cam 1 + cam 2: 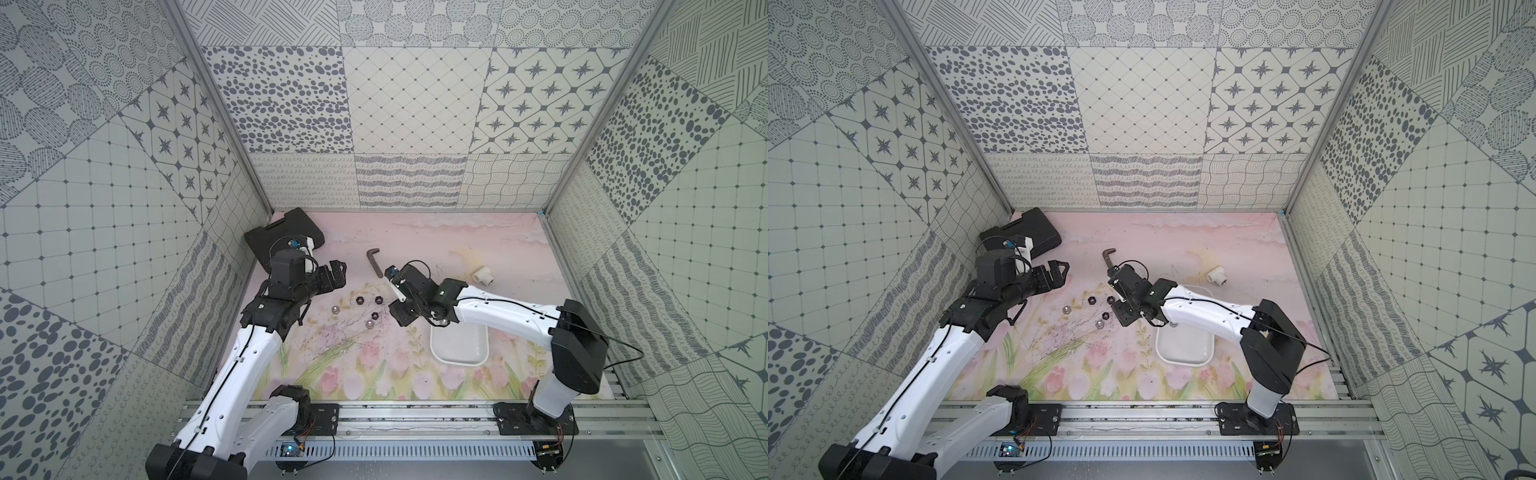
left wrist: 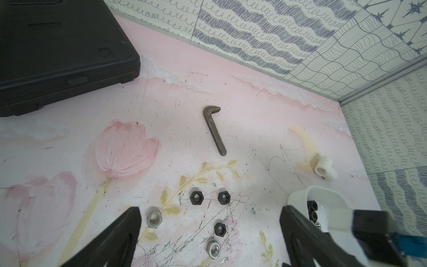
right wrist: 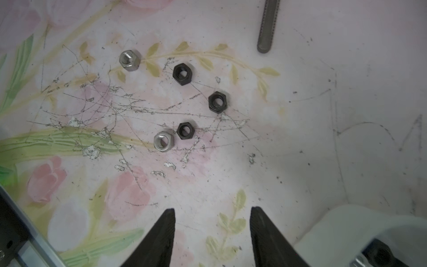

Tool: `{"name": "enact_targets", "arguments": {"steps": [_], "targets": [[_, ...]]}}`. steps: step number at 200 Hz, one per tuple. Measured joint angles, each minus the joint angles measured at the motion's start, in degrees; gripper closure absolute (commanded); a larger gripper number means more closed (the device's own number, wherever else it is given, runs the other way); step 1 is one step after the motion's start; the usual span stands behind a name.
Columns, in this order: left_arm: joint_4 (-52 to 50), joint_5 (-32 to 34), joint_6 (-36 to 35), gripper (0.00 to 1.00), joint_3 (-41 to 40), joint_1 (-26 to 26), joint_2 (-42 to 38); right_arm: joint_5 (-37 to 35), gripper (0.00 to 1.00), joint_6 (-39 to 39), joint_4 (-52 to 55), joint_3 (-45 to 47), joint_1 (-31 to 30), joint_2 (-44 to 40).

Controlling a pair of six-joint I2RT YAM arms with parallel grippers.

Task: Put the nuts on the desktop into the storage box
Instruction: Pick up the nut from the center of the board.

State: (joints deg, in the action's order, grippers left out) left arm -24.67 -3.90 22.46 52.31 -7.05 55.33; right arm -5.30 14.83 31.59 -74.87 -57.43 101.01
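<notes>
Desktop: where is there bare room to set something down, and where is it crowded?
Bare: the far strip between case and elbow, behind the key; also the near tulip band between the nuts and the rail, beside the box. Crowded: the middle, five nuts close together.

my right arm covers the far end of the storage box (image 1: 459, 360) (image 1: 1183, 358) in both top views. my left arm hides part of the black case (image 1: 286, 226). the toothed bar (image 3: 268, 30) runs off my right wrist view's edge.
</notes>
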Motion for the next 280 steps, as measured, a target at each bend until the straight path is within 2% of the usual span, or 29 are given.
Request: {"name": "enact_targets", "arguments": {"steps": [29, 64, 205, 240, 280], "targets": [[0.0, 0.0, 0.0, 0.01, 0.0, 0.0, -0.3, 1.4, 0.43, 0.5, -0.2, -4.6, -3.0, 8.0], [0.0, 0.0, 0.0, 0.01, 0.0, 0.0, -0.6, 1.8, 0.43, 1.7, -0.6, -8.5, -4.8, 13.3], [0.0, 0.0, 0.0, 0.01, 0.0, 0.0, -0.9, 1.2, 0.43, 2.8, -1.1, -14.6, -5.1, 21.9], [0.0, 0.0, 0.0, 0.01, 0.0, 0.0, -0.9, 1.2, 0.54, 2.6, -1.2, -14.7, -5.1, 22.2], [0.0, 0.0, 0.0, 0.01, 0.0, 0.0, -0.9, 1.2, 0.74, 2.4, -1.2, -15.5, -5.1, 22.9]]}}
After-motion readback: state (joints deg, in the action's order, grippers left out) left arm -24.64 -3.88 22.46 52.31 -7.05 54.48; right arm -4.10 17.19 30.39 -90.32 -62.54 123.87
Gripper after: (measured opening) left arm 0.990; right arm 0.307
